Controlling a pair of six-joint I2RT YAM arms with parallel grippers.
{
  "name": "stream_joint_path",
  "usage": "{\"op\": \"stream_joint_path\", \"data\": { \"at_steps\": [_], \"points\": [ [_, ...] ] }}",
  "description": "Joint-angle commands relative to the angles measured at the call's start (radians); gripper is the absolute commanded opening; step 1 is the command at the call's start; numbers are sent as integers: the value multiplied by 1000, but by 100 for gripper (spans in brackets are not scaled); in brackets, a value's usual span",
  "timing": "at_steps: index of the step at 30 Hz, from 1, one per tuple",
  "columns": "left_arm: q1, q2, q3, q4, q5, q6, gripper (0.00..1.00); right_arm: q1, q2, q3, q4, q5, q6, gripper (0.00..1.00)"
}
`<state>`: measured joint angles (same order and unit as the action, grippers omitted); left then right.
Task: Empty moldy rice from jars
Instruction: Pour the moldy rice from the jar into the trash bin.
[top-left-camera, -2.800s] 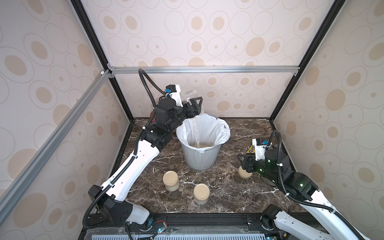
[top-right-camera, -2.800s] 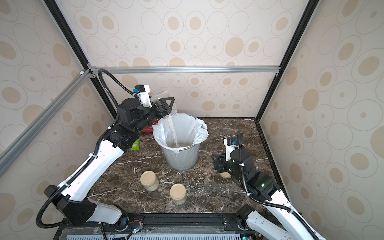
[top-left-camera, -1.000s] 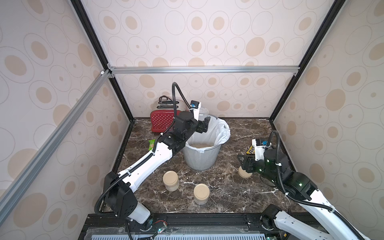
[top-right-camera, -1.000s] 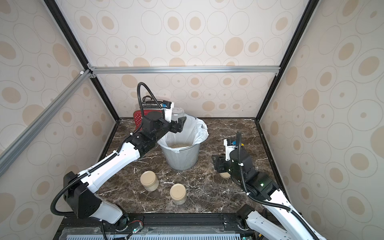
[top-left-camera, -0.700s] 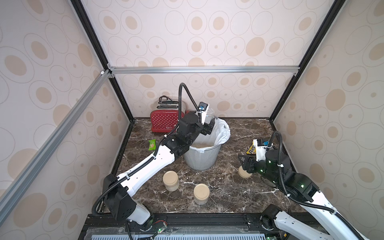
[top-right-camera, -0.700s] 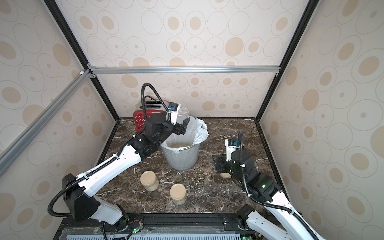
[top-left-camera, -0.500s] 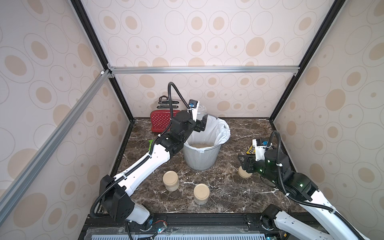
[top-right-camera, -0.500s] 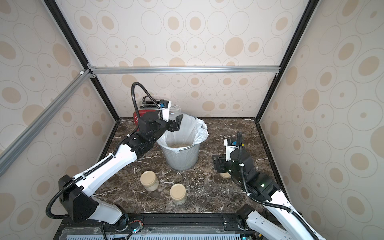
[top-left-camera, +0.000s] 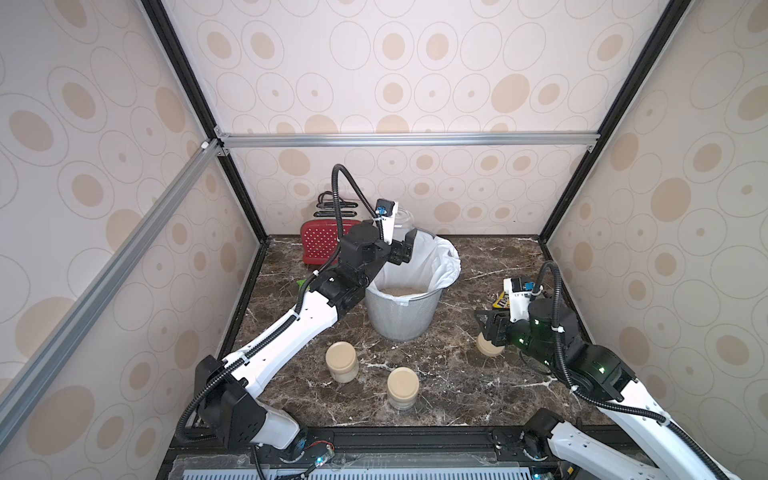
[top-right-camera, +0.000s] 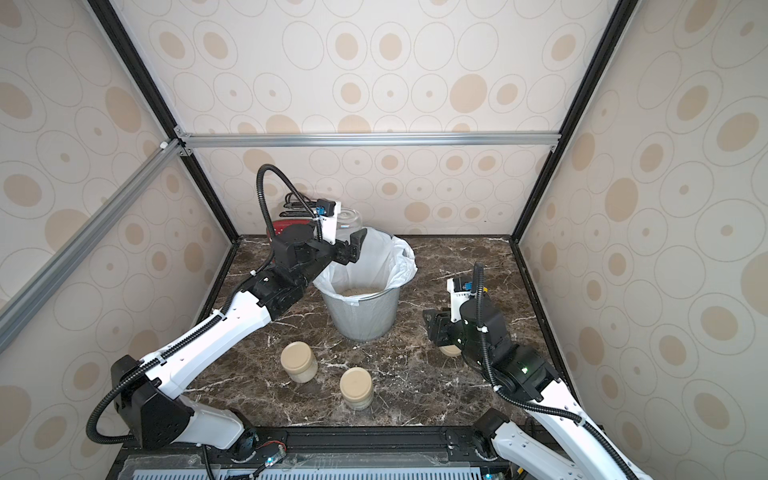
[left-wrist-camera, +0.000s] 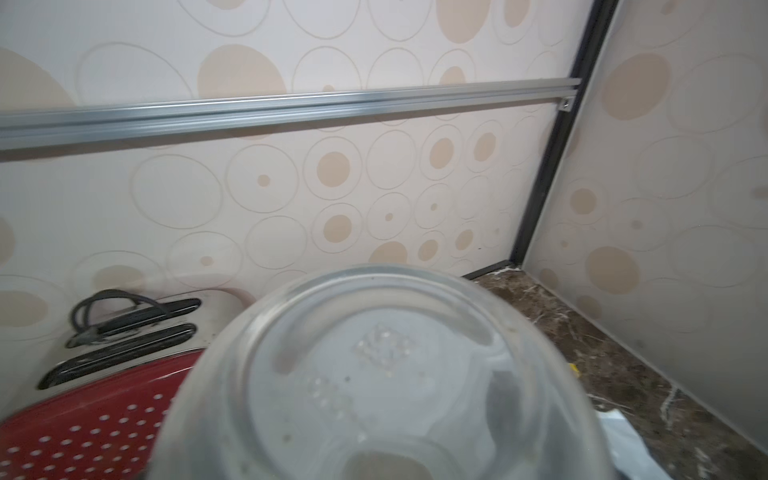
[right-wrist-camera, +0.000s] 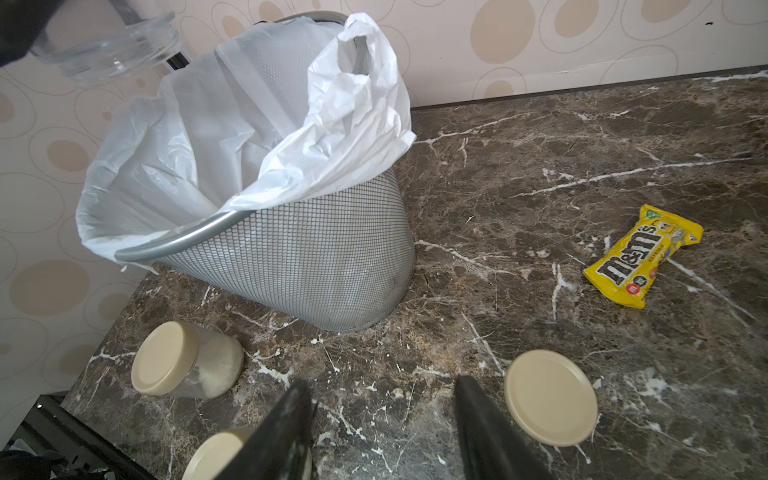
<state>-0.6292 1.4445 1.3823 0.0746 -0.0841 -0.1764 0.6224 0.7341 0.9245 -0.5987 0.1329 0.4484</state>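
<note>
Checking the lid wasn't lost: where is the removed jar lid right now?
In the right wrist view, the loose lid lies flat on the counter beside the right hand, right of the mesh bin.

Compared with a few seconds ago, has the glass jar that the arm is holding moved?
Yes. The jar has dropped lower and slightly to the right, and is now close above the bin's far rim.

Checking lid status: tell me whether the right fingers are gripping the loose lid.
No, the loose lid lies flat on the marble top outside the open right fingers.
</note>
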Motion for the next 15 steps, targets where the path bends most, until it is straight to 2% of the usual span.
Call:
{"op": "stream_joint_path", "data": {
  "at_steps": [1,5,11,15],
  "points": [
    [65,-46,11,164,76,-146,46,0,2,-10,13,-6,10,57],
    [20,-37,67,51,26,-21,45,0,-2,-6,2,-1,9,57],
    [19,-67,24,72,15,-39,46,-1,-7,-9,9,5,8,57],
    [42,-68,-9,116,45,-145,47,0,14,3,14,-6,6,57]
  ]
}}
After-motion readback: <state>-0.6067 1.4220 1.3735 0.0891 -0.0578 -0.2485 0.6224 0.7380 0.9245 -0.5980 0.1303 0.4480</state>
